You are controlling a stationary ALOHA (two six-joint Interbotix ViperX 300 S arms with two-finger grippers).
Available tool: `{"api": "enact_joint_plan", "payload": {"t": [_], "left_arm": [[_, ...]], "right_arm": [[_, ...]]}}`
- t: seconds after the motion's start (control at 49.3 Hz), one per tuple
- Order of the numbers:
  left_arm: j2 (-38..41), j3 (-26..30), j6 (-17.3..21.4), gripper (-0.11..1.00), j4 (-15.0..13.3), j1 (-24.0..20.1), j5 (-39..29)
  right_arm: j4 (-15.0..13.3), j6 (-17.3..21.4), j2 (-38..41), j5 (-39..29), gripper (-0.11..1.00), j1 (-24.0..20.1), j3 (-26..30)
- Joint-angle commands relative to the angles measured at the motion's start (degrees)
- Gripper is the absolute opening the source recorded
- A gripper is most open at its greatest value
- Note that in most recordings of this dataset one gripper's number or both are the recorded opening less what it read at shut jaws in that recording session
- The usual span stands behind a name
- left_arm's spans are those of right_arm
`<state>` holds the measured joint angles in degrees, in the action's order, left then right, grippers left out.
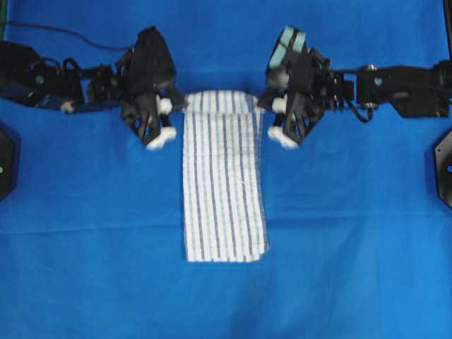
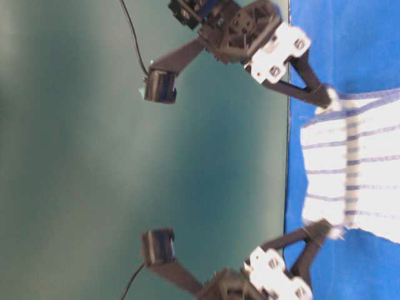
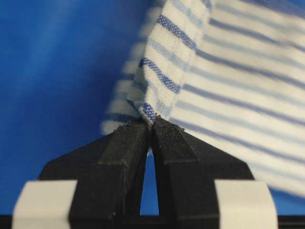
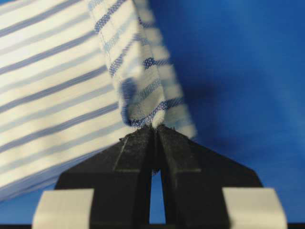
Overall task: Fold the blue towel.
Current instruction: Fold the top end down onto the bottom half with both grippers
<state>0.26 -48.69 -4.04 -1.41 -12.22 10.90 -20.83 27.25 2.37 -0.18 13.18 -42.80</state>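
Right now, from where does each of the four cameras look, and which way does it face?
Overhead exterior: above, facing down on the striped white cloth towel, left gripper, right gripper and arms.
Table-level exterior: low at the table edge, picture turned sideways; both grippers hold the towel.
Left wrist-mounted: behind shut black fingers pinching a corner.
Right wrist-mounted: the same, other corner.
Both wrist views share towel and plain blue table cloth.

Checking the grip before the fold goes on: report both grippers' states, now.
Left gripper: shut on a corner of the blue towel.
Right gripper: shut on the towel's other top corner.
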Motion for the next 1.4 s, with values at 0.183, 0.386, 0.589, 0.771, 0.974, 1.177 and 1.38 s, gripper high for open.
{"api": "enact_joint_plan", "payload": {"t": [0.183, 0.386, 0.589, 0.771, 0.974, 1.177, 1.38], "left_arm": [[-4.1, -0.4, -4.1, 0.01, -0.2, 12.6, -2.4], [-3.7, 0.1, -7.6, 0.01, -0.2, 20.0, -3.3], [-2.4, 1.6, -10.7, 0.01, -0.2, 25.8, -2.9], [-0.8, 4.0, -11.2, 0.01, -0.2, 29.0, -2.9], [0.5, 5.2, -11.3, 0.01, -0.2, 29.6, -3.0], [1.5, 5.4, -11.2, 0.01, -0.2, 29.2, -3.3], [1.6, 5.2, -11.2, 0.02, -0.2, 28.7, -3.3]], "right_arm": [[2.9, 0.0, -4.5, -1.9, 0.04, -10.8, -1.4], [5.1, 0.0, -4.5, -3.5, 0.04, -17.0, -1.5], [8.1, 0.0, -4.4, -3.6, 0.04, -21.7, -1.5], [9.8, 0.0, -4.0, -3.6, 0.04, -24.2, -1.1], [9.8, 0.0, -3.9, -3.6, 0.04, -25.1, -1.0], [9.8, 0.0, -3.4, -3.7, 0.04, -25.1, -0.5], [9.8, 0.0, -2.5, -4.7, 0.05, -25.1, 0.4]]}}
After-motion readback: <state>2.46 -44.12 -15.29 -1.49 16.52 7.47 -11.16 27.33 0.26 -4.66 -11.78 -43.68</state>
